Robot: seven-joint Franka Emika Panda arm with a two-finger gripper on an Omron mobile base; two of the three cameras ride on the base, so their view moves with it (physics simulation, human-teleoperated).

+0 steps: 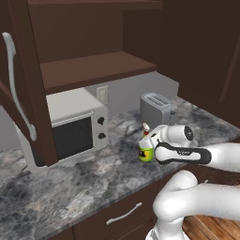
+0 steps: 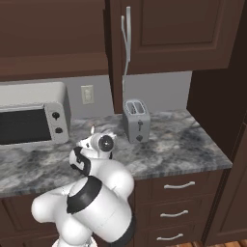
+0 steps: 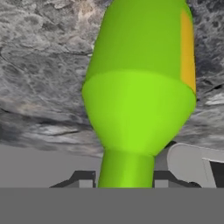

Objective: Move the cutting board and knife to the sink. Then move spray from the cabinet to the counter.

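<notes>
The green spray (image 1: pixel 146 151) with its yellow label stands upright on the grey marbled counter (image 1: pixel 70 187), in front of the toaster. My gripper (image 1: pixel 150 143) reaches in from the right at the bottle's neck. In the hand view the spray (image 3: pixel 140 96) looms close, and my gripper (image 3: pixel 124 180) has a tip on each side of its narrow neck, shut on it. From the right base view only the spray's nozzle tip (image 2: pixel 93 129) peeks over my hand (image 2: pixel 99 144). The cabinet (image 1: pixel 93 68) hangs open above. The cutting board, knife and sink are out of view.
A white microwave (image 1: pixel 75 126) sits on the counter to the left and a grey toaster (image 1: pixel 157 110) just behind the bottle. The open cabinet door (image 1: pixel 21 93) with its long handle juts out at upper left. Drawers (image 2: pixel 178 185) run under the counter.
</notes>
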